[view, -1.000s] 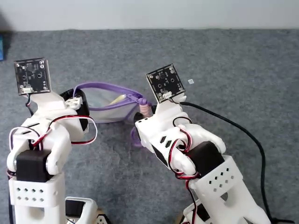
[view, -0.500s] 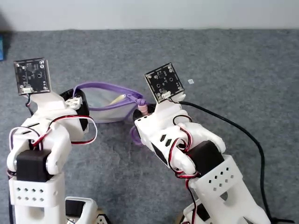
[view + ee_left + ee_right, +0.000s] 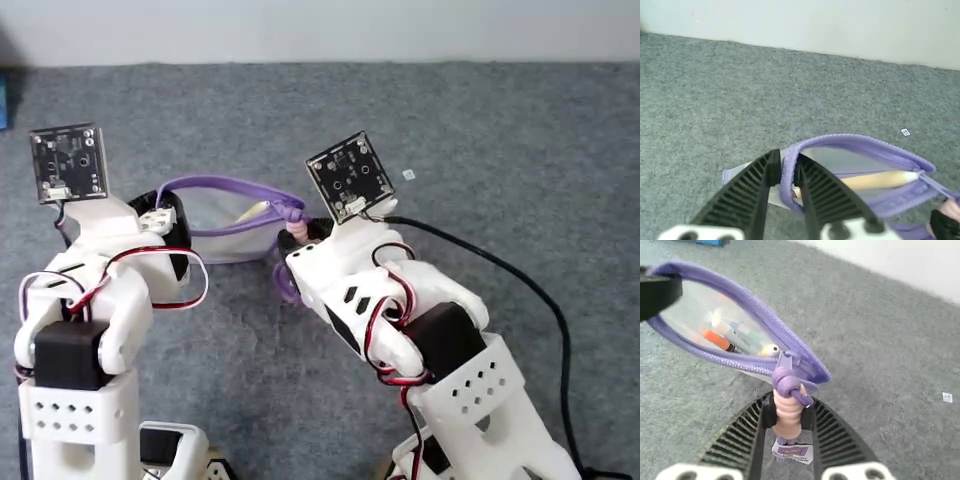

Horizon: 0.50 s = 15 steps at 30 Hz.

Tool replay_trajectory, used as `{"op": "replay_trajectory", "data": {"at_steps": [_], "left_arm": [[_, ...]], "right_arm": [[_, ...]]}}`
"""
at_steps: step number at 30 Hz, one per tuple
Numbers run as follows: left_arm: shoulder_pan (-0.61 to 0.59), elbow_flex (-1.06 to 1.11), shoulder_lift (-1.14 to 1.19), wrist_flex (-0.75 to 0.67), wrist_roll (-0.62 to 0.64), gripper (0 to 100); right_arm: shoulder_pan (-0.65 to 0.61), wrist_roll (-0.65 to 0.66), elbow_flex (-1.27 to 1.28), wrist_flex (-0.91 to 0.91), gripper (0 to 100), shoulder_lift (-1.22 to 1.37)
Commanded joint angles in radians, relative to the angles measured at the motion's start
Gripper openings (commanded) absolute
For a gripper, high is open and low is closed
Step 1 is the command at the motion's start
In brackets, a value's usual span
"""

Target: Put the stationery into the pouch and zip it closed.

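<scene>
the stationery looks to be in already: through the clear side of the pouch (image 3: 225, 187) i can see a cream pen (image 3: 875, 179) and an orange-capped marker (image 3: 716, 339), with a few more pieces beside it. so i judge the step in hand to be the zipping. it is hardly begun, since the purple mouth gapes along nearly its whole length.

the pouch hangs above the grey carpet (image 3: 480, 130), left of centre in the high view, strung between my two arms. my left gripper (image 3: 787, 159), at the lower middle of its own view, has its jaws pressed together on the purple zip edge at the pouch's left end, pinching it. my right gripper (image 3: 788, 405) is clamped on the pink zip pull (image 3: 788, 422), low in the middle of that view. the slider (image 3: 787, 360) sits just above it, at the end of the zip nearest that arm.

next, i think, the right arm has to drag the slider along the teeth toward the left gripper. the left should hold its end firm so the pouch is taut and does not slide along. the pull hangs from a knotted loop, so the tug should run in line with the zip. a sideways pull could jam the slider or twist the mouth.
</scene>
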Motion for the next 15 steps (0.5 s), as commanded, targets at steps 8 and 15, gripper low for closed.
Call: {"op": "replay_trajectory", "data": {"at_steps": [8,15], "left_arm": [[0.172,-0.271,0.023,0.27,0.002,18],[0.183,-0.493,0.023,0.419,0.002,25]], "right_arm": [[0.076,0.014,-0.057,-0.073,0.7,0.002],[0.102,0.015,-0.054,-0.107,0.7,0.004]]}}
